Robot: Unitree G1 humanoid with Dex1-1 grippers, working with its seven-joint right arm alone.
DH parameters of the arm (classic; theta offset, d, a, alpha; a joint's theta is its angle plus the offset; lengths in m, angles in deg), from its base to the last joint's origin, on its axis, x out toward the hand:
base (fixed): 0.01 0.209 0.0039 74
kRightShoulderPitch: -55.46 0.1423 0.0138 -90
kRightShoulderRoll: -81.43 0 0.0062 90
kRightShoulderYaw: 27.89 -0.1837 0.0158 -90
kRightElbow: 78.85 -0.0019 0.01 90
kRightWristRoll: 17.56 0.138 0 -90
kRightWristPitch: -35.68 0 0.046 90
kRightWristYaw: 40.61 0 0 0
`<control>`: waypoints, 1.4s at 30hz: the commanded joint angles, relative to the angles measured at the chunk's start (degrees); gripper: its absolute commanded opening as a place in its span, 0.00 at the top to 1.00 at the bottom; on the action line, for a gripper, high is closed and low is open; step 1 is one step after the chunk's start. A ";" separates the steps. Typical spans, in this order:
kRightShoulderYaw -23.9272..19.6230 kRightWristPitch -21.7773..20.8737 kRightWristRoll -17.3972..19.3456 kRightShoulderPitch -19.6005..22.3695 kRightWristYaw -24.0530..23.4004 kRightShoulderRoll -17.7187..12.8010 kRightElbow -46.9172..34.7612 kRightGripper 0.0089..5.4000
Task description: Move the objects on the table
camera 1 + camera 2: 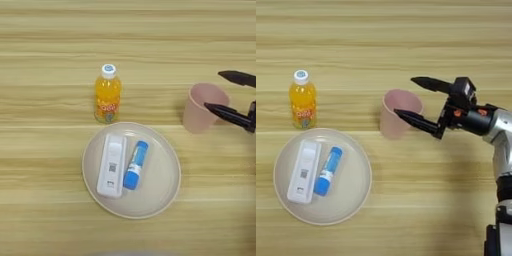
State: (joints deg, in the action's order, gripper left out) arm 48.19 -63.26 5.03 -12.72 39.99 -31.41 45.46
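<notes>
Looking at the right eye view, you get the whole right gripper (406,97), wrist and silver forearm (496,125); the left eye view cuts it down to two black fingers (227,112) at the right edge. Fingers spread wide, holding nothing. The pink cup (397,113) stands upright on the table (381,40), one finger crossing its front, the other above its rim; contact unclear. Orange juice bottle (302,100) stands well left. Blue tube (328,170) lies on the beige plate (356,195) beside the white device (303,171).
</notes>
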 commanded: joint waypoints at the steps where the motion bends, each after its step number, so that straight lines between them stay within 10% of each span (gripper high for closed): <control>1: -2.99 -0.21 1.16 3.10 -0.82 -5.11 -1.05 0.01; 42: -0.28 -10.55 -8.80 8.55 -3.58 -3.99 21.38 0.01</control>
State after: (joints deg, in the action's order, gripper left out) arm 48.21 -72.65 -3.92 -9.37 39.14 -33.53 68.25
